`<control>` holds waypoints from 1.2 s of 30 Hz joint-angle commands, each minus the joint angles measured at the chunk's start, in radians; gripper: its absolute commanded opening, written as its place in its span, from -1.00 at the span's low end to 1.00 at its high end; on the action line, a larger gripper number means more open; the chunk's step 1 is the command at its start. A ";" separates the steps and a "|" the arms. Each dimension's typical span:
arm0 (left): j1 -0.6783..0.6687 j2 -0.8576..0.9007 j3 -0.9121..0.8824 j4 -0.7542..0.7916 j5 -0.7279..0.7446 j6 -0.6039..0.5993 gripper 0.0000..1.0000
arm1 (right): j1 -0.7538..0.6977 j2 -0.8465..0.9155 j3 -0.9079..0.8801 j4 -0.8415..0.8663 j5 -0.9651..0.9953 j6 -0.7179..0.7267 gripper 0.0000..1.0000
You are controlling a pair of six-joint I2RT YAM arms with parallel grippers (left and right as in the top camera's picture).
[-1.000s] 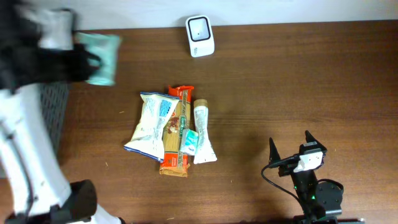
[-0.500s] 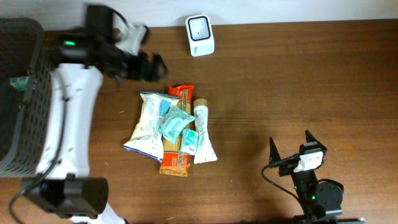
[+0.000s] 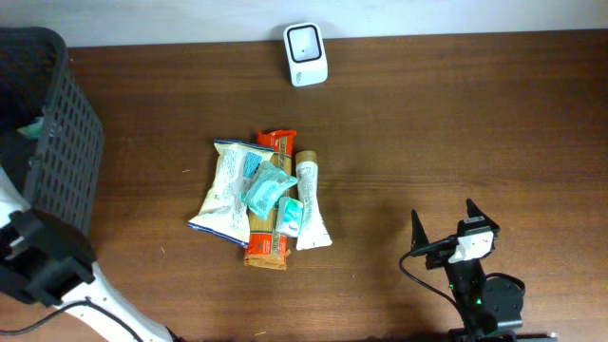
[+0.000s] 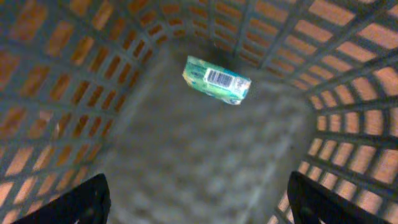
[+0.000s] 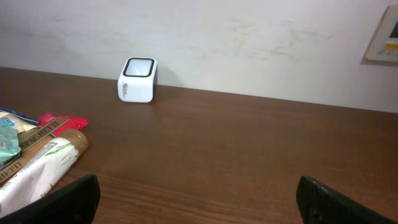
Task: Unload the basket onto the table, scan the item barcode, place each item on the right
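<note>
A teal packet [image 4: 216,79] with a white barcode facing up lies on the floor of the black mesh basket [image 4: 74,74]. My left gripper [image 4: 198,180] hangs open above it, inside the basket, with nothing between its fingers [image 4: 87,199]. From overhead the basket [image 3: 66,142] stands at the table's left edge and a sliver of the teal packet [image 3: 33,126] shows inside. The white scanner [image 3: 306,54] sits at the back centre. My right gripper [image 3: 444,218] rests open at the front right, far from everything. The right wrist view also takes in the scanner [image 5: 137,79].
A pile of packages [image 3: 261,199] lies mid-table: a white-blue bag, an orange pack, a white tube and a teal packet on top. Its edge [image 5: 37,155] is at the left of the right wrist view. A white wall runs behind the table.
A second ago my left gripper held a teal packet at the back left. It has since opened over the pile and moved over the basket, where a packet lies. The teal packet it held is now on the pile.
</note>
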 commanded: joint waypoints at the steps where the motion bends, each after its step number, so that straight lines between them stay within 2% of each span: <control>1: 0.006 0.075 0.001 0.137 0.003 0.106 0.77 | -0.005 -0.006 -0.007 -0.003 -0.002 0.008 0.98; 3: 0.003 0.129 0.001 0.210 0.090 0.159 0.59 | -0.005 -0.006 -0.007 -0.003 -0.002 0.008 0.98; 4: 0.002 0.160 0.001 0.250 0.109 0.158 0.58 | -0.005 -0.006 -0.007 -0.003 -0.002 0.008 0.97; 8: 0.000 0.270 0.001 0.371 0.127 0.158 0.64 | -0.005 -0.006 -0.007 -0.003 -0.002 0.008 0.98; 9: 0.000 0.286 0.001 0.386 0.129 0.158 0.74 | -0.005 -0.006 -0.007 -0.003 -0.002 0.008 0.97; 10: 0.000 0.294 0.001 0.392 0.129 0.158 0.75 | -0.005 -0.006 -0.007 -0.003 -0.002 0.008 0.97; 13: -0.001 0.340 0.000 0.400 0.148 0.158 0.74 | -0.005 -0.006 -0.007 -0.003 -0.002 0.008 0.98; 15: -0.001 0.373 0.000 0.388 0.148 0.157 0.67 | -0.005 -0.006 -0.007 -0.003 -0.002 0.008 0.98; 16: -0.001 0.388 0.000 0.381 0.148 0.154 0.33 | -0.005 -0.006 -0.007 -0.003 -0.002 0.008 0.98; 17: -0.001 0.389 0.000 0.373 0.148 0.154 -0.28 | -0.005 -0.006 -0.007 -0.003 -0.002 0.008 0.98; 19: -0.001 0.389 0.000 0.369 0.148 0.154 -0.77 | -0.005 -0.006 -0.007 -0.003 -0.002 0.008 0.98; 20: -0.001 0.390 0.000 0.356 0.148 0.154 -0.95 | -0.005 -0.006 -0.007 -0.003 -0.002 0.008 0.97; 21: -0.001 0.391 -0.005 0.346 0.148 0.154 -1.00 | -0.005 -0.006 -0.007 -0.003 -0.002 0.008 0.97; 23: -0.001 0.396 -0.015 0.328 0.147 0.136 -0.88 | -0.005 -0.006 -0.007 -0.003 -0.002 0.008 0.97; 26: -0.001 0.427 -0.015 0.324 0.148 -0.010 -0.16 | -0.005 -0.006 -0.007 -0.003 -0.002 0.008 0.97; 27: -0.001 0.440 -0.015 0.324 0.148 -0.031 -0.09 | -0.005 -0.006 -0.007 -0.003 -0.002 0.008 0.98; 31: -0.001 0.457 -0.015 0.328 0.148 -0.034 -0.06 | -0.005 -0.006 -0.007 -0.003 -0.002 0.008 0.97; 32: -0.001 0.457 -0.015 0.327 0.148 -0.034 -0.13 | -0.005 -0.006 -0.007 -0.003 -0.002 0.008 0.97; 33: -0.001 0.457 -0.015 0.325 0.148 -0.034 -0.36 | -0.005 -0.006 -0.007 -0.003 -0.002 0.008 0.98; 35: -0.001 0.457 -0.015 0.283 0.147 -0.034 -0.69 | -0.005 -0.006 -0.007 -0.003 -0.002 0.008 0.98; 36: -0.001 0.457 -0.015 0.248 0.147 -0.034 -0.77 | -0.005 -0.006 -0.007 -0.003 -0.002 0.008 0.98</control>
